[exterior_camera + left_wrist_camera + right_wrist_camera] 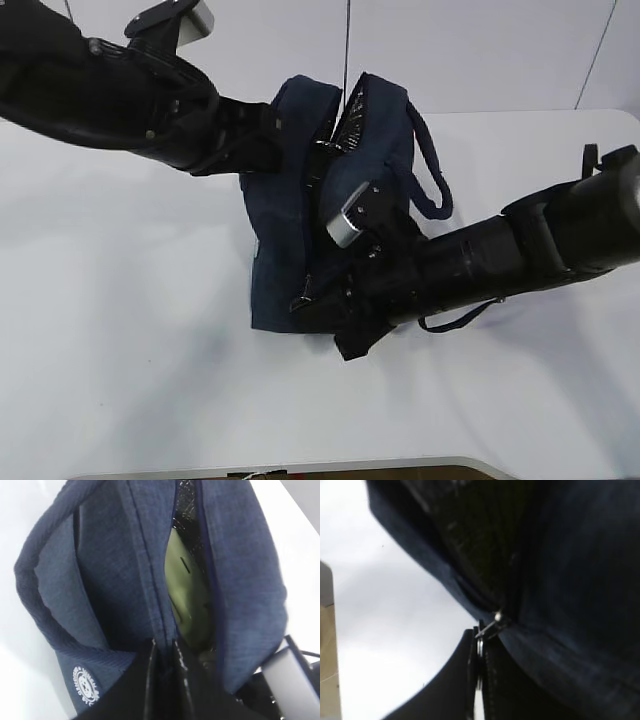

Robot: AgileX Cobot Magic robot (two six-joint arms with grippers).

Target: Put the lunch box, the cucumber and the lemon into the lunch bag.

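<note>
The dark navy lunch bag [283,225] stands mid-table with its top zipper partly open. In the left wrist view the bag [105,580] shows a slit with silver lining, and the lunch box's pale green lid [185,592] lies inside it. My left gripper [164,655] is shut on the bag's rim fabric at the far end [285,135]. My right gripper [480,667] is shut on the metal ring pull [487,627] at the bag's near end [310,295]. The cucumber and the lemon are hidden.
The bag's loop handle [437,195] hangs off its right side, over my right arm [520,250]. The white table [120,330] surrounds the bag. The table's front edge [300,468] runs along the bottom.
</note>
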